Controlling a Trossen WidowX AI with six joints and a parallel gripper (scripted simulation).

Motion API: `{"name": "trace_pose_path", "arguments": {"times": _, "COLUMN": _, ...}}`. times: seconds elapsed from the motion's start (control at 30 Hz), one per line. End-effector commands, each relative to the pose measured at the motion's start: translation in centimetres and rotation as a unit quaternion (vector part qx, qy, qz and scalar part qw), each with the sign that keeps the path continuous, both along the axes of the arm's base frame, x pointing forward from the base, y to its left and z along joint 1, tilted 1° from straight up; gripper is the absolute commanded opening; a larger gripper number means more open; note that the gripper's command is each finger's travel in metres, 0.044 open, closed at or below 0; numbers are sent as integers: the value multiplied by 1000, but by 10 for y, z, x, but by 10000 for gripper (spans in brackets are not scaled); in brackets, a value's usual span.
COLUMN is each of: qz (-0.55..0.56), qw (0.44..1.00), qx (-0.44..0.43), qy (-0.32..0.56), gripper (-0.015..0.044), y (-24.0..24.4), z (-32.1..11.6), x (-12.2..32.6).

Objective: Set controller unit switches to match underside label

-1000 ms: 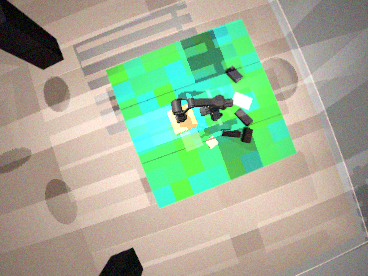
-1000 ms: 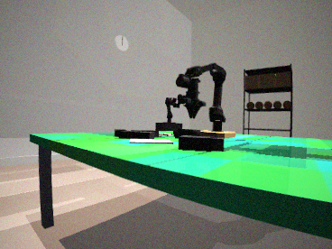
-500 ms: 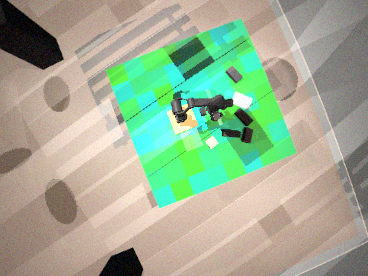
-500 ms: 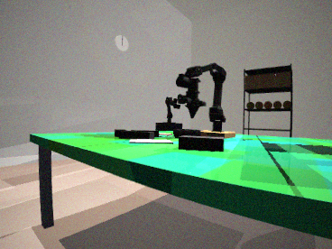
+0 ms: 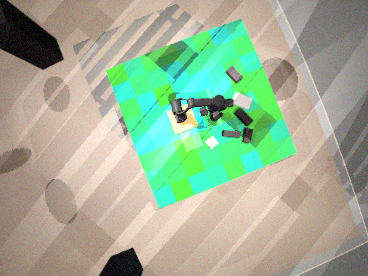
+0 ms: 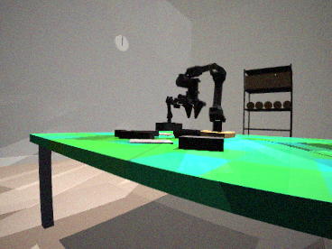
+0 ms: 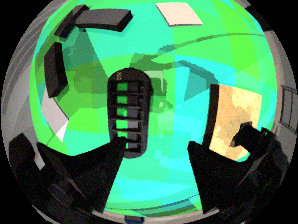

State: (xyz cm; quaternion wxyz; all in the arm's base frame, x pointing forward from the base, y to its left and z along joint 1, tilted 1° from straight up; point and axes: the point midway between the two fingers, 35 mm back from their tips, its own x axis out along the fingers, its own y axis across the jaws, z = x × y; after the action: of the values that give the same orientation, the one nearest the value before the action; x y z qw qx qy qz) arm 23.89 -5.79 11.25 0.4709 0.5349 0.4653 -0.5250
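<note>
Centrally, a dark grey, round-ended controller unit (image 7: 143,107) is seen, green switch ends showing.
Gripper (image 7: 157,143) jaws are parted (pale wood-toned board (image 7: 234,117) at right).

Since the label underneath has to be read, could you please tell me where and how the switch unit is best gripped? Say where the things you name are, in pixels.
I would grip the switch unit (image 7: 145,107) across its two long sides, near mid-length, with the tool (image 6: 196,116) (image 7: 157,143) coming from above. It lies with its switches up, and its elongated outline makes that the narrow span; the rounded ends probably offer less secure contact.
</note>
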Motion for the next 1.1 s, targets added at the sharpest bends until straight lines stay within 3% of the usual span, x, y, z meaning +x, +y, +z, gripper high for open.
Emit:
{"name": "trace_pose_path", "arguments": {"times": 0.0, "qz": 0, "qw": 1000, "qx": 0, "qy": 0, "gripper": 420, "y": 0, "z": 0, "x": 0}}
{"name": "trace_pose_path", "arguments": {"times": 0.1, "qz": 0, "qw": 1000, "qx": 0, "qy": 0, "gripper": 440, "y": 0, "z": 0, "x": 0}}
{"name": "trace_pose_path", "arguments": {"times": 0.5, "qz": 2, "qw": 990, "qx": -14, "qy": -139, "gripper": 125, "y": 50, "z": -47, "x": -8}}
{"name": "trace_pose_path", "arguments": {"times": 0.67, "qz": 2, "qw": 989, "qx": -13, "qy": -148, "gripper": 0, "y": 53, "z": -50, "x": -8}}
{"name": "trace_pose_path", "arguments": {"times": 1.07, "qz": 2, "qw": 989, "qx": -13, "qy": -148, "gripper": 0, "y": 53, "z": -50, "x": -8}}
